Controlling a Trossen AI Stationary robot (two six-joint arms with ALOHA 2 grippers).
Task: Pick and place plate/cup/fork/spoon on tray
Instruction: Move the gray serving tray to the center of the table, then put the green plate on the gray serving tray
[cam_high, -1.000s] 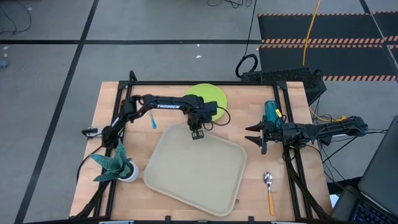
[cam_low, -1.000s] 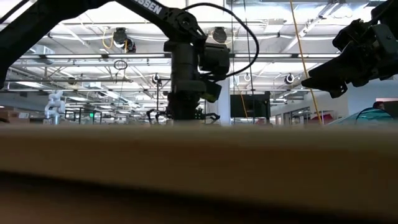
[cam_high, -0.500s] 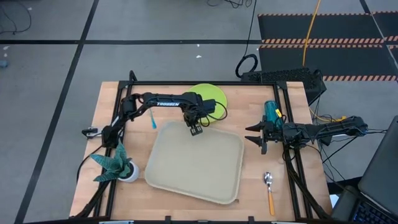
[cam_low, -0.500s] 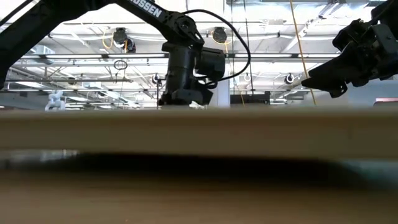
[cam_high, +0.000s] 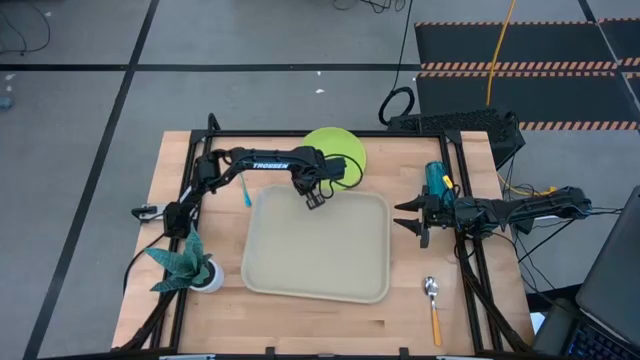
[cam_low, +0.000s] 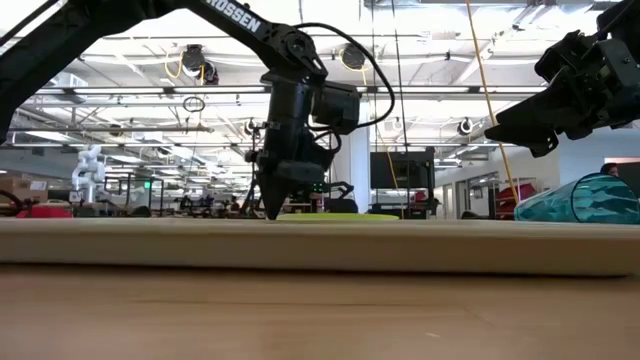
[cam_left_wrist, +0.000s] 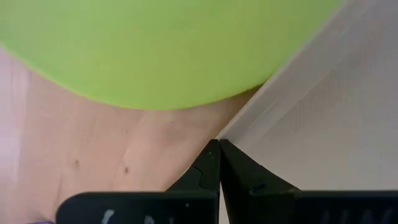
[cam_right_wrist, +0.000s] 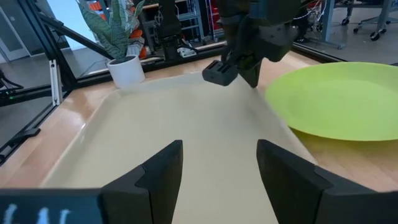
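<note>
The beige tray (cam_high: 316, 247) lies flat on the table's middle, square with its edges. My left gripper (cam_high: 314, 201) is shut at the tray's far rim, just near of the lime-green plate (cam_high: 335, 155), which lies flat beyond the tray. My right gripper (cam_high: 412, 222) hangs open and empty above the table, right of the tray. The teal cup (cam_high: 436, 180) lies on its side beside the right arm. The blue-handled fork (cam_high: 245, 193) lies left of the tray. The orange-handled spoon (cam_high: 433, 308) lies at the near right. My left gripper has its shut fingers on the tray's far rim (cam_left_wrist: 239, 121), left of that rim's middle. The fingers come from above, pointing down (cam_low: 272, 205). Their own tips hide the place of contact. The tray rests flat on the table.
A teal leafy plant in a white pot (cam_high: 185, 262) stands at the table's near left corner. Black frame rails run along the table's left, far and right sides. Bare wood shows near of the tray.
My left gripper has gone a little toward the table's far edge, shut on the tray's far rim. The tray has turned about from a slanted lie to square with the table, and has come down from a tipped-up pose to lying flat.
</note>
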